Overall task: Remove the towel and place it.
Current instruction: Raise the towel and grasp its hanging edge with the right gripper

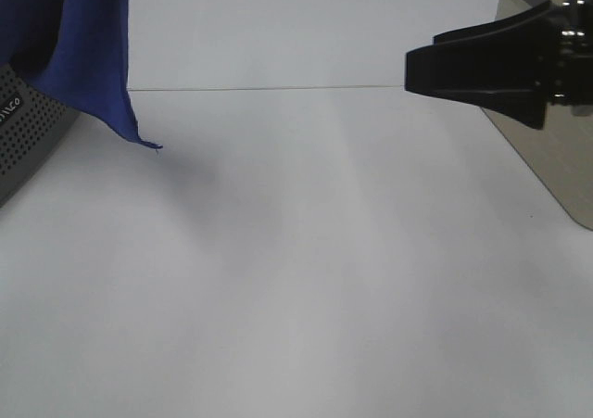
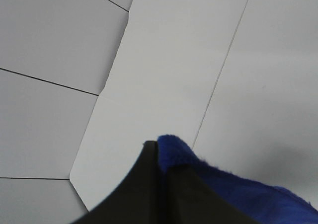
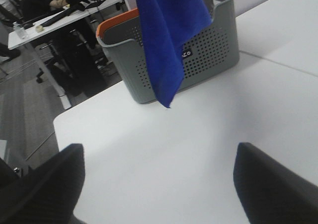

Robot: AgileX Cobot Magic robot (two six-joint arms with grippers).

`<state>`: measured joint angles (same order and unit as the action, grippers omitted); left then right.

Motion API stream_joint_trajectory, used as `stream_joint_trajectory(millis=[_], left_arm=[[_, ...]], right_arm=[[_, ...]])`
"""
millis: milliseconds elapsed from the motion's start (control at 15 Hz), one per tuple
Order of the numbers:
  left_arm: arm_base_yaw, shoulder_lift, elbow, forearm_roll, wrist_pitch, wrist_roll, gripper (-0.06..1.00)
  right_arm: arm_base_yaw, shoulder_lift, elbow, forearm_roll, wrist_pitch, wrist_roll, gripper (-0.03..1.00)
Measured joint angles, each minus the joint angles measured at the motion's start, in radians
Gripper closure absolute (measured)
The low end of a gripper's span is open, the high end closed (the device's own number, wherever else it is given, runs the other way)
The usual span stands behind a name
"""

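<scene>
Jaws of the left gripper (image 2: 157, 145) are clenched on the blue towel (image 1: 88, 47), which hangs across the grey perforated basket (image 3: 208, 50), corner dangling over the white counter (image 1: 296, 279). Further right, the right gripper (image 3: 159, 157) reaches level above the counter, jaws spread wide, empty.

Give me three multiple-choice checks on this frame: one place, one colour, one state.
1. Where is the towel? A spread out flat; B hanging in front of the basket; C balled up inside the basket.
2. What colour is the basket's rim? A orange; B green; C white.
3. What state is the right pincer in? A shut on the towel; B shut, empty; C open, empty.

Answers:
1 B: it drapes down across the basket's wall, pinched in the left pincer.
2 A: an orange band runs along the top.
3 C: its fingers stand wide apart with nothing between them.
</scene>
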<state>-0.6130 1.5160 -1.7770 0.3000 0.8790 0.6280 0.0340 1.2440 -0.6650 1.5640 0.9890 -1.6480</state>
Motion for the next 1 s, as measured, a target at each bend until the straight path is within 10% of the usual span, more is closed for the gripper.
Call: stream_joint_trajectory(millis=[333,1000], left_arm=[[0.000,0.023,0.000,-0.021,-0.069,-0.009,0.94],[0.000,0.023,0.000,-0.038,-0.160,-0.049,0.94]], right_arm=[[0.291,0.358,-0.239,0.085,-0.151,0.003,0.17],[0.470,0.699,-0.562,0.133,-0.225,0.029,0.17]])
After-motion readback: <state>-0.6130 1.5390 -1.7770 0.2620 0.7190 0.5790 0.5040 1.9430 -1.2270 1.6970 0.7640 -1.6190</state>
